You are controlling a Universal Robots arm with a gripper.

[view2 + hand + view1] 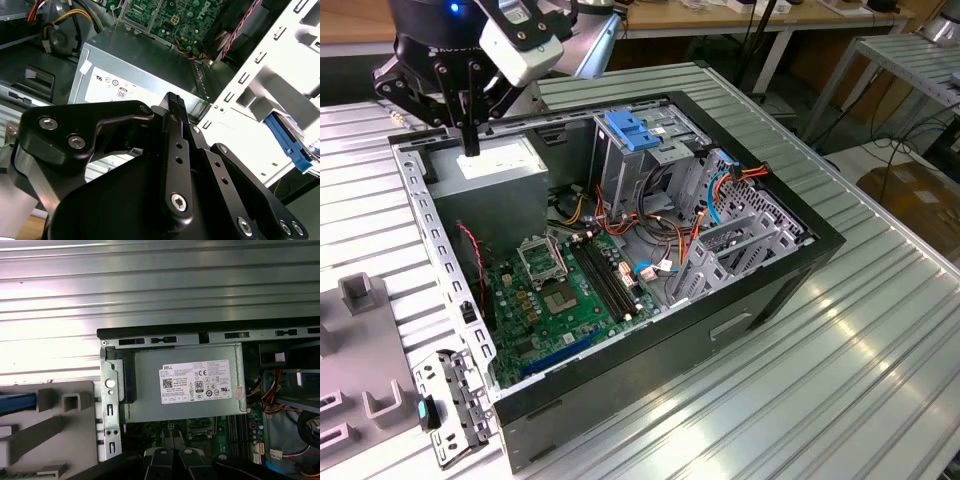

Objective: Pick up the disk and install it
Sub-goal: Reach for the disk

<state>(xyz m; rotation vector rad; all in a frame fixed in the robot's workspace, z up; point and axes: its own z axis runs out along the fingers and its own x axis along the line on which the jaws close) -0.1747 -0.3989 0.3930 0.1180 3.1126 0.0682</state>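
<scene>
My gripper hangs over the far left corner of the open computer case, just above the grey power supply box with the white sticker. Its two black fingers are pressed together with nothing between them. In the first wrist view the gripper points down at the edge of the box nearest the motherboard. I cannot make out the disk. A blue strip lies in the grey fixture beside the case, and I cannot tell whether it belongs to the disk.
The green motherboard fills the case floor, with loose cables beside it. A blue plastic carrier tops the drive cage at the back. Outside the case, a grey slotted fixture and a metal bracket with a blue latch lie on the ribbed table.
</scene>
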